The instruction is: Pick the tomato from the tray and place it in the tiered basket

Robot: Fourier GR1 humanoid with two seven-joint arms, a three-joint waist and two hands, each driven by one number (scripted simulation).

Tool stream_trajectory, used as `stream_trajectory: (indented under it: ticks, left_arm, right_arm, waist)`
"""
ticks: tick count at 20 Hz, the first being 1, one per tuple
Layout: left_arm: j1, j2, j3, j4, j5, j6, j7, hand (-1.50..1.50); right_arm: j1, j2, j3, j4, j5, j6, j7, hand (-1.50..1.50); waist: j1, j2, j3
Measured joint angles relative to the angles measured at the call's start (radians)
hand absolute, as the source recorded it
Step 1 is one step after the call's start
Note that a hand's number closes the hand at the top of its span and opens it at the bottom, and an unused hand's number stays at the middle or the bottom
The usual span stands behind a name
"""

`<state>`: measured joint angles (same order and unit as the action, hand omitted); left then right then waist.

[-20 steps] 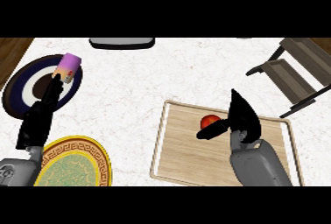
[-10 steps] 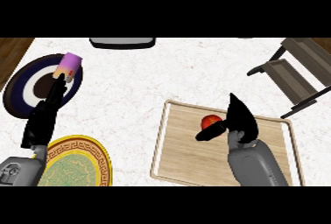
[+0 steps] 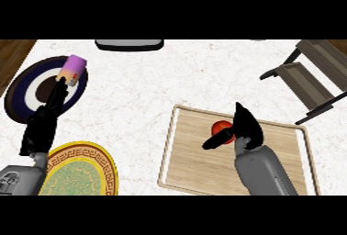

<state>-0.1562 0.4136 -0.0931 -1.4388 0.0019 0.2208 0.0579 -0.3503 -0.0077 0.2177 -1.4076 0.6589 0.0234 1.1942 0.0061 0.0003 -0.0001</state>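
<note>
A small red tomato (image 3: 220, 126) lies on the wooden tray (image 3: 196, 163) at the lower right. My right hand (image 3: 245, 127) stands directly over the tray, its fingers straight and pointing away, its thumb (image 3: 218, 139) stretched out below the tomato. The tomato sits in the gap between thumb and fingers and is partly hidden by them. The grey tiered basket (image 3: 310, 78) stands at the right edge of the counter, beyond the tray. My left hand (image 3: 45, 123) rests open at the left, fingers up.
A dark round plate (image 3: 27, 89) with a purple cup (image 3: 73, 71) lies at the far left, just past my left fingertips. A yellow patterned plate (image 3: 80, 172) sits at the lower left. A grey object (image 3: 129, 44) lies at the counter's back edge.
My right hand has shifted slightly left and closer to the tomato, its thumb now under it. The left hand has barely moved.
</note>
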Motion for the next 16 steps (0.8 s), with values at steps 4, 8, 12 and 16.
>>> stream_trajectory:
  ticks: [4,8,12,16]
  left_arm:
    - [-0.012,0.006,0.014,-0.002,-0.007,-0.013,0.017,0.0]
    - [-0.01,-0.01,0.01,0.001,-0.016,-0.017,0.009,0.0]
    - [0.005,-0.024,0.011,-0.003,-0.032,-0.015,-0.003,0.0]
    - [0.002,-0.036,0.02,0.007,-0.038,-0.02,-0.007,0.0]
  right_arm:
    - [-0.006,-0.002,0.005,0.038,-0.034,-0.018,-0.016,1.5]
    - [-0.027,-0.019,0.037,0.076,-0.071,-0.001,-0.036,1.5]
    - [-0.069,-0.029,0.049,0.121,-0.04,0.023,-0.062,1.5]
    - [-0.061,-0.023,0.054,0.082,-0.063,0.007,-0.056,1.5]
  waist:
    - [0.0,-0.003,-0.002]
    - [-0.002,-0.011,-0.012]
    - [-0.004,-0.012,-0.013]
    - [-0.007,-0.009,-0.009]
